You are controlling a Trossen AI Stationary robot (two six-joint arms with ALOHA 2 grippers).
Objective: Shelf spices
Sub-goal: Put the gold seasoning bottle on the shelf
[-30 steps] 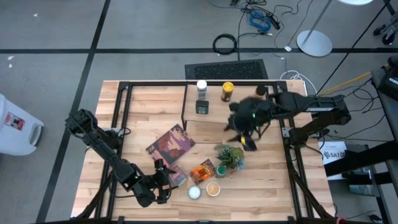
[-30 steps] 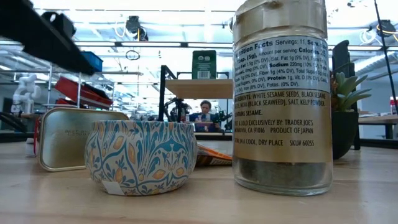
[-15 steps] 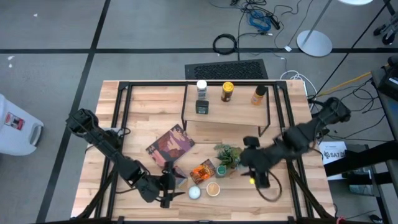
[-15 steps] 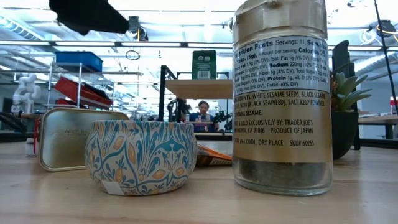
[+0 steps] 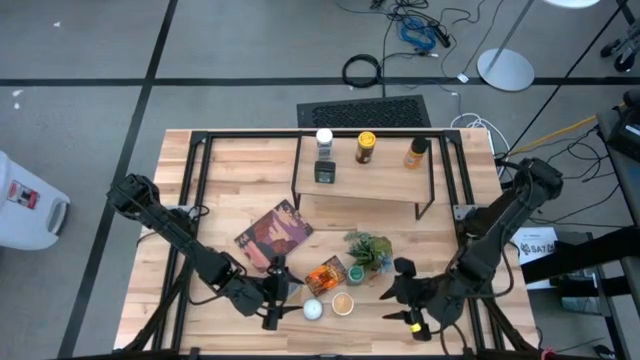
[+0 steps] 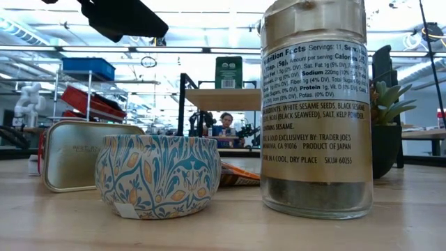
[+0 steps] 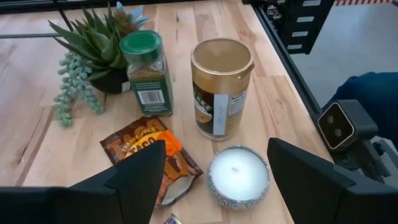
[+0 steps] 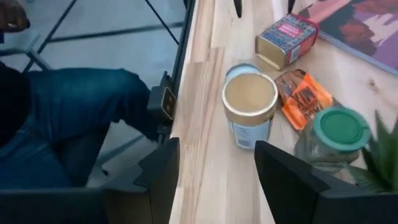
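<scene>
On the shelf stand a white-topped jar, a dark tin, a yellow-topped jar and a black-topped jar. Near the table's front edge stand a tan-lidded jar, a patterned round tin, a green-lidded jar, a flat orange packet and a rectangular tin. My left gripper hovers open just left of the round tin. My right gripper hovers open to the right of the tan-lidded jar. Neither holds anything.
A maroon picture book lies left of the spices, and a potted plant stands behind the green-lidded jar. A small camera sits at the table's near edge. A person's leg in blue trousers shows beyond that edge.
My right gripper has swung from the shelf toward the table's near edge and down, turning as it went; it now hangs right of the tan-lidded jar. My left gripper has drifted a little toward the table's right, toward the round tin, and has turned somewhat.
</scene>
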